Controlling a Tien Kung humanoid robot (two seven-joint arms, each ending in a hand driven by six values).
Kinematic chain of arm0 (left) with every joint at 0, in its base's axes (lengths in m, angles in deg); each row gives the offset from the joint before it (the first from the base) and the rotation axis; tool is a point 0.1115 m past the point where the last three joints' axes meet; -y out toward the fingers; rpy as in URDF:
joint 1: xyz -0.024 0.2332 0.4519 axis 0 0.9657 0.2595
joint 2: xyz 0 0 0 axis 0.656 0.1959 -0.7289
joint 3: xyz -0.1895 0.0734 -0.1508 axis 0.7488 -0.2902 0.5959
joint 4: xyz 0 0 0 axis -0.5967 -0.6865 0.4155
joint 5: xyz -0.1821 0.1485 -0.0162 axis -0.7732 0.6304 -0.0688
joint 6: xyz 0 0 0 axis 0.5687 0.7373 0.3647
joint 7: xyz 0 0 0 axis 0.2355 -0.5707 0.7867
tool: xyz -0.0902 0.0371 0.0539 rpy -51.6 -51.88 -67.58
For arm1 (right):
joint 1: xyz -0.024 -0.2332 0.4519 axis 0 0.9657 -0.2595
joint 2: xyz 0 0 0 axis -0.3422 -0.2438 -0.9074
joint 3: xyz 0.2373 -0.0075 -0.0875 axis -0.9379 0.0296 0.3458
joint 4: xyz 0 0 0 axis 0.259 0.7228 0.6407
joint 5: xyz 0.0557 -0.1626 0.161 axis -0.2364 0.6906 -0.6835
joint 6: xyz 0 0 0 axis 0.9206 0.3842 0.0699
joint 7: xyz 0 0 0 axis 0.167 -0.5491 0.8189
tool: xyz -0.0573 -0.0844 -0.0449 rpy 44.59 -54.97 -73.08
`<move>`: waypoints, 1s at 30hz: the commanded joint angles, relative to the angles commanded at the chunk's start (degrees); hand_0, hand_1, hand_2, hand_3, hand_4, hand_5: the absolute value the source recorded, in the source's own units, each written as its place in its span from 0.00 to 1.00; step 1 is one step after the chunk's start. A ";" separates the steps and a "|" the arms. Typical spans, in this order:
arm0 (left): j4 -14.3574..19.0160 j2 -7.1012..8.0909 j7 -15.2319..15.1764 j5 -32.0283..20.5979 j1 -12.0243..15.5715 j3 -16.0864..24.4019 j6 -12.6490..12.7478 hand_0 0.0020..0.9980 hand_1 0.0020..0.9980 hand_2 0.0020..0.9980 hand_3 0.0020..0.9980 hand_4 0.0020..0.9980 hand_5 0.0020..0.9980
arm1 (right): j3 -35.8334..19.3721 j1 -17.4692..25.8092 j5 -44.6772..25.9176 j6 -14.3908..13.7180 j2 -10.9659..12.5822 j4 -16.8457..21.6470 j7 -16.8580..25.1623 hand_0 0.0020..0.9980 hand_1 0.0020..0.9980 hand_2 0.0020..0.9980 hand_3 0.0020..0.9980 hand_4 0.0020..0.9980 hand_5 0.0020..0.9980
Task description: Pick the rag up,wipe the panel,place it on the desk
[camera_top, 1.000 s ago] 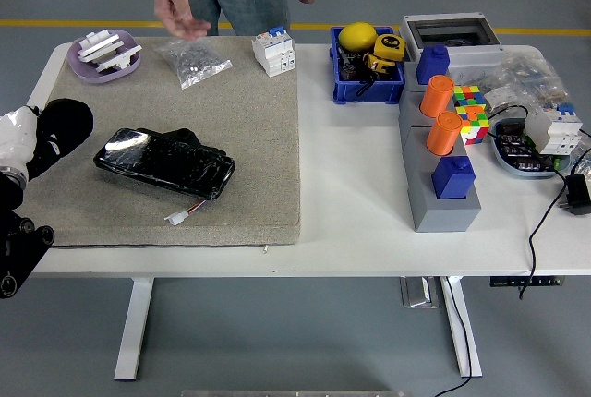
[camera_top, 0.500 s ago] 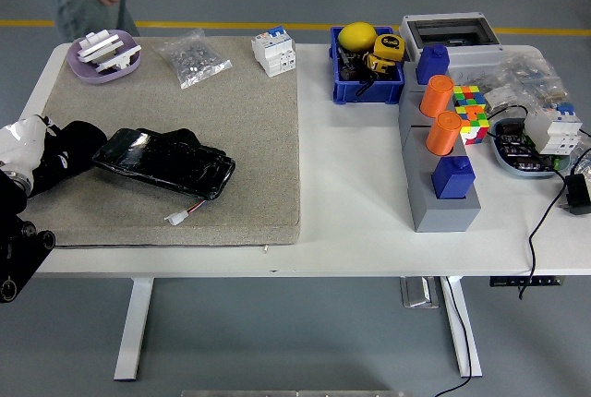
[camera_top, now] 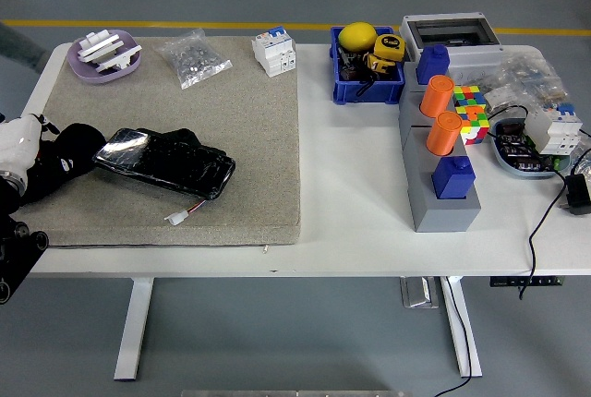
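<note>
The panel (camera_top: 166, 162) is a glossy black slab lying on the beige mat (camera_top: 231, 111), with a small white connector on a wire at its near edge. My left hand (camera_top: 37, 146), pale at the wrist, comes in from the left edge and is curled on a black rag (camera_top: 72, 150). The rag rests on the mat and touches the panel's left end. The fingers are mostly hidden by the cloth. The right arm does not show.
At the mat's far edge are a purple dish (camera_top: 103, 55) with white parts, a bag of screws (camera_top: 192, 57) and a white breaker (camera_top: 275, 51). A blue bin (camera_top: 367, 69), a grey stand with orange cylinders (camera_top: 441, 157), a cube and cables crowd the right side.
My left hand has carried the rag right and slightly down, until it meets the panel's left end. The person at the far side has walked off to the left, out of view.
</note>
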 joint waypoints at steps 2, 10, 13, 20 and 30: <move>0.43 0.24 -0.11 0.33 0.20 0.28 -0.43 0.56 0.69 0.76 0.72 1.00 0.37 | 0.07 0.01 -0.06 -0.01 0.03 -0.02 0.00 0.78 0.67 0.69 0.59 1.00 0.53; 2.92 1.83 -0.45 1.71 1.25 1.30 -2.03 0.57 0.70 0.76 0.73 1.00 0.40 | 0.12 0.05 -0.08 -0.07 0.16 -0.10 0.01 0.78 0.67 0.69 0.59 1.00 0.53; 4.23 2.29 -0.80 2.11 1.78 2.04 -2.53 0.57 0.70 0.76 0.73 1.00 0.42 | 0.12 0.00 -0.11 -0.08 0.17 -0.12 0.06 0.78 0.67 0.69 0.59 1.00 0.53; 8.86 2.78 -2.75 1.41 3.71 5.37 -2.03 0.57 0.70 0.76 0.62 0.86 0.27 | -0.23 -0.04 0.02 -0.09 0.09 -0.16 0.13 0.78 0.67 0.69 0.59 1.00 0.52; 24.08 0.60 -5.57 -11.36 7.50 13.49 -0.77 0.57 0.69 0.75 0.61 0.83 0.25 | -0.39 0.43 0.04 0.19 -0.05 -0.19 -0.14 0.78 0.67 0.69 0.59 1.00 0.52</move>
